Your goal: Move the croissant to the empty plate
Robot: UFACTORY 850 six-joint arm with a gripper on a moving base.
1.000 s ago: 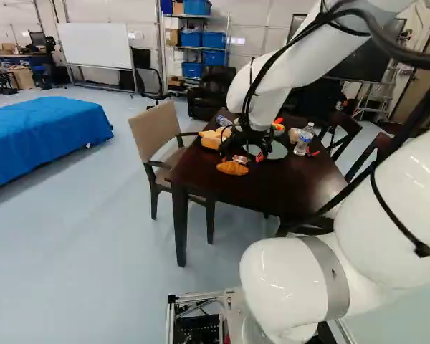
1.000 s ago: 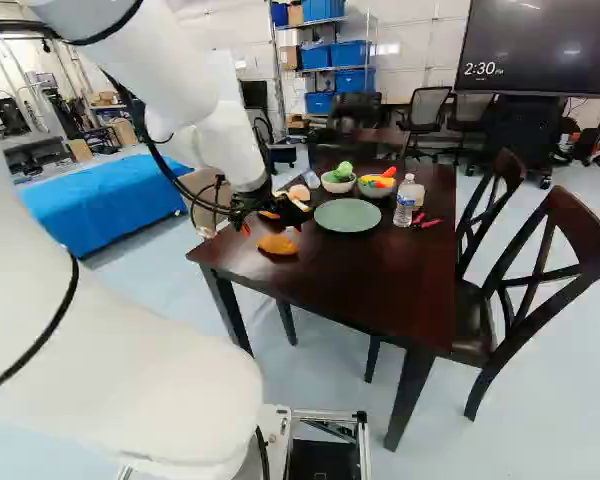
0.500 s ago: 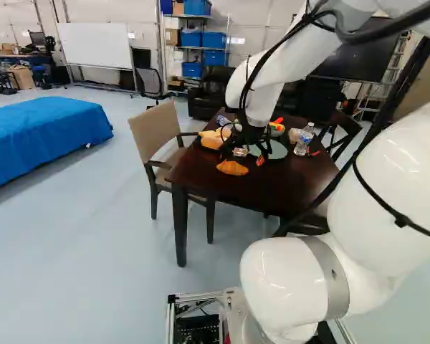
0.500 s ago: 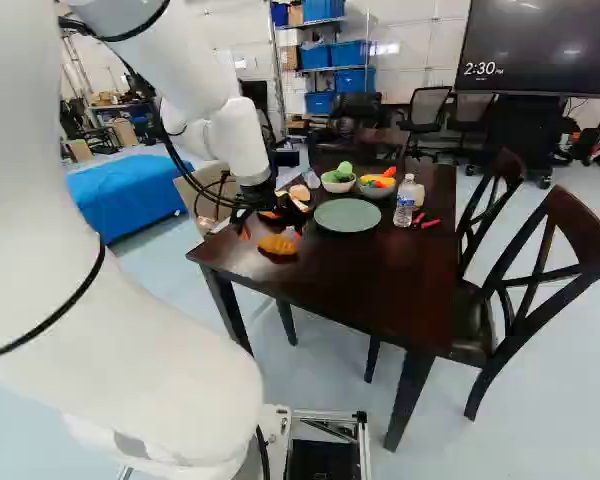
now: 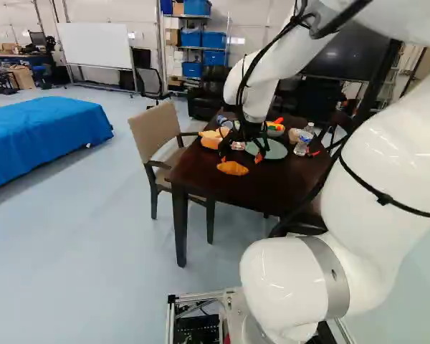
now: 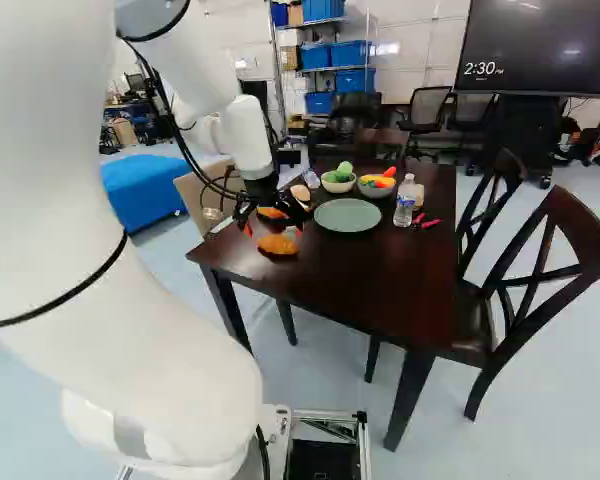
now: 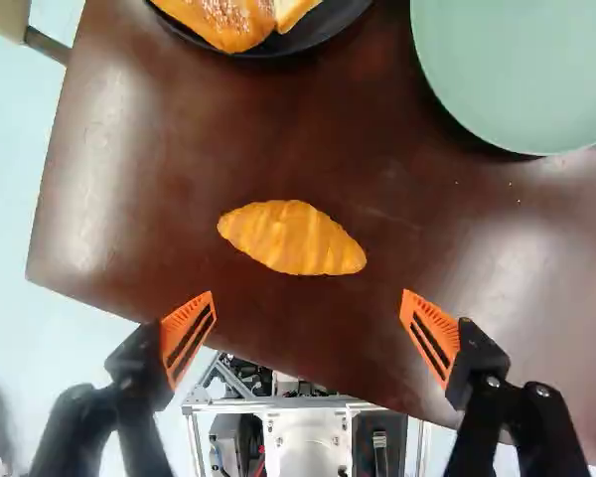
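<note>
Table (image 6: 380,275), croissant (image 7: 292,238) near spread hand (image 5: 241,158)

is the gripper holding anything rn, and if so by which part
Nothing is held: the gripper stands open, and the croissant lies on the table ahead of its fingers.

Croissant (image 7: 293,238) is seen flat on table (image 7: 129,149), ahead of gripper (image 5: 241,158) & approx. midway btwn. its fingers, which are spread wide w/ orange pads (image 7: 427,333) apart. Base frame (image 7: 308,432) is seen past the base-side edge. Green plate (image 7: 526,70) is set farther from that edge & well away from the rounded corner; dark plate (image 7: 328,22) w/ bread pcs. (image 7: 214,15) is set nearer the side edge, where part of chair (image 7: 5,18) is seen.
</note>
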